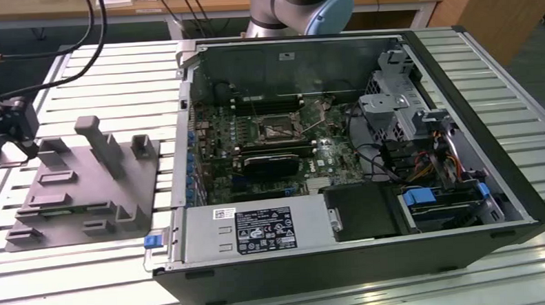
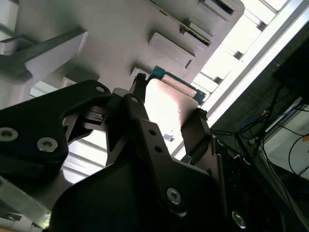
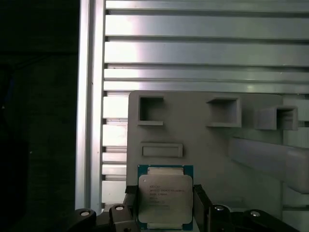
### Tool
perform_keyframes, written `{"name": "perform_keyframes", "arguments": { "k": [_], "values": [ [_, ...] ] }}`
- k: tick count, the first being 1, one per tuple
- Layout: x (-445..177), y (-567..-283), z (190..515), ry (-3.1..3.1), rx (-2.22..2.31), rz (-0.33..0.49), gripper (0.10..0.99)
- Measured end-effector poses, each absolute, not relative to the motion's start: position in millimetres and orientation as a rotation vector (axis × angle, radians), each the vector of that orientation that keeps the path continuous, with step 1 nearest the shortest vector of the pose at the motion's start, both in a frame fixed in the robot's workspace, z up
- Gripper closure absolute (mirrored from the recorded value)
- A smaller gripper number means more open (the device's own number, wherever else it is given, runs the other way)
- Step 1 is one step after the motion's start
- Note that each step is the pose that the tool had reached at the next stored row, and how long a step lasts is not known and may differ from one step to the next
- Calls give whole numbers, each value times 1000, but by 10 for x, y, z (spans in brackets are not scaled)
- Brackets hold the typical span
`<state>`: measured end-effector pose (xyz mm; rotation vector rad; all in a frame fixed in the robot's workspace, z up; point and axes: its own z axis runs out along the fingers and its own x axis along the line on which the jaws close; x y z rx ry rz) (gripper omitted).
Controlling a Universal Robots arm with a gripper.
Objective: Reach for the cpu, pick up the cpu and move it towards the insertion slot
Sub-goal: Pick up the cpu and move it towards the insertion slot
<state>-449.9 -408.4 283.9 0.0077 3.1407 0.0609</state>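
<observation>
gripper (image 2: 170,95) fingers (image 3: 200,203) clamped on two edges of the cpu (image 3: 165,197), over the grey fixture plate (image 1: 72,196) at the exterior view's left, tall post (image 1: 95,143) beside it, case wall (image 1: 181,129) standing between it and the insertion slot (image 1: 276,129) well to the right.

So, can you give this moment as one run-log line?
gripper: at grey fixture | fingers: shut on cpu sides | insertion slot: inside open computer case

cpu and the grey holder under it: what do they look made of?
cpu: metal lid with a dull silver sheen, sitting on a thin green rim that looks like circuit-board laminate. grey holder: matte, even grey with formed pockets and no glint, so probably plastic, moulded or printed.
</observation>
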Motion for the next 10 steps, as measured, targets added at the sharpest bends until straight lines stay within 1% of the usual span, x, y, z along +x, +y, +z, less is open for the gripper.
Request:
{"name": "perform_keyframes", "arguments": {
  "k": [10],
  "values": [
    [-4499,-4084,3169,3141,8,59,545]
  ]
}}
